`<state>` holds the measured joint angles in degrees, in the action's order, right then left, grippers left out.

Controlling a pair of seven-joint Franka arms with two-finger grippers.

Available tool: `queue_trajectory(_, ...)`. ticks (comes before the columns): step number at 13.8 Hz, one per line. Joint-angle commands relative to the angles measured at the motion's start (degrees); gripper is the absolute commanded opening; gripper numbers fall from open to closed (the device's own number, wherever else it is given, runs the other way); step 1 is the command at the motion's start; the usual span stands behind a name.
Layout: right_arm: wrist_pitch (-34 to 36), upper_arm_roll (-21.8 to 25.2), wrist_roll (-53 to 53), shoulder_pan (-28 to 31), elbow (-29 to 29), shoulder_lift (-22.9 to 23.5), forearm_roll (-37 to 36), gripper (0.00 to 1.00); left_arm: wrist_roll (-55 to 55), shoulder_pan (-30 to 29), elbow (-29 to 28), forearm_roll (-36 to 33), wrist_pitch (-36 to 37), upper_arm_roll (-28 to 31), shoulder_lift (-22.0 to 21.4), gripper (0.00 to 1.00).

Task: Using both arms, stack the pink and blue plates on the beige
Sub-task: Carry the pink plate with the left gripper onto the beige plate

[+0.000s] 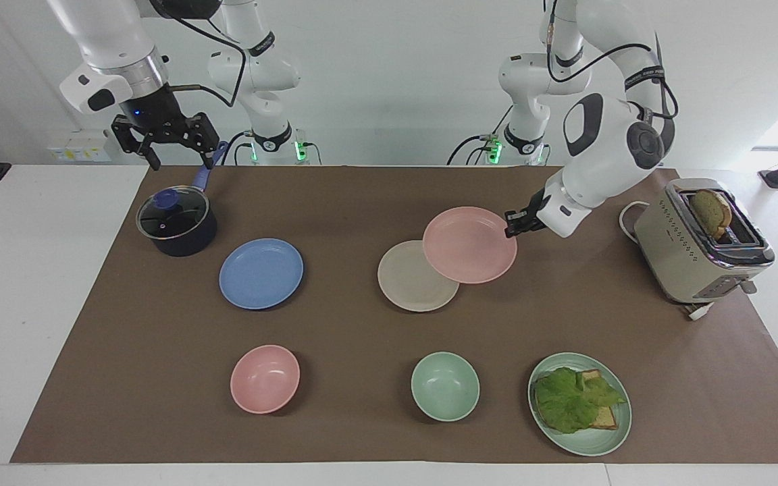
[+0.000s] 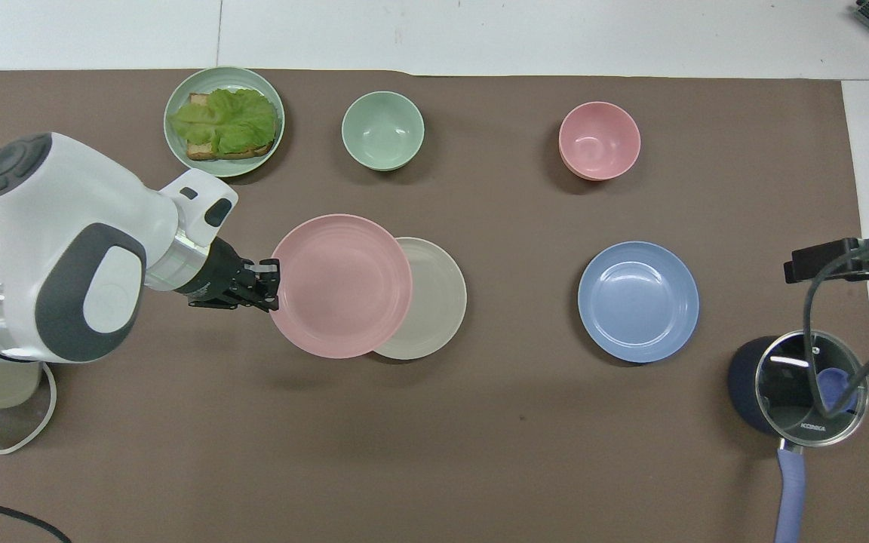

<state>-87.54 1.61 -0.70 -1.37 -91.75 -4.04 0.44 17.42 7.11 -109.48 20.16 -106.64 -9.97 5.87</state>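
From across the table, the left gripper (image 1: 512, 223) pinches the rim of the pink plate (image 1: 469, 244), carrying it partly over the beige plate (image 1: 413, 278); centring and lowering come next. The right gripper (image 1: 165, 138) waits spread above the pot (image 1: 176, 223). From overhead, the glossy blue plate (image 2: 638, 301) lies untouched, well apart from either gripper.
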Motion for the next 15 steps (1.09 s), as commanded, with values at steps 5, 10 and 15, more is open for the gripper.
queue_trajectory(5,0.09,-0.47,-1.14,0.75,-1.32,-1.23,-0.18,1.00,3.41,8.26,-6.97,4.09,-14.02,1.10,1.15,0.00)
queue_trajectory(10,0.09,-0.47,-1.14,0.75,-1.32,-1.23,-0.18,1.00,3.41,9.50,-8.91,4.09,-20.61,1.10,4.58,0.00)
queue_trajectory(15,0.09,-0.47,-1.14,0.75,-1.32,-1.23,-0.18,1.00,3.06,9.94,-9.09,4.09,-21.06,1.19,4.94,0.00)
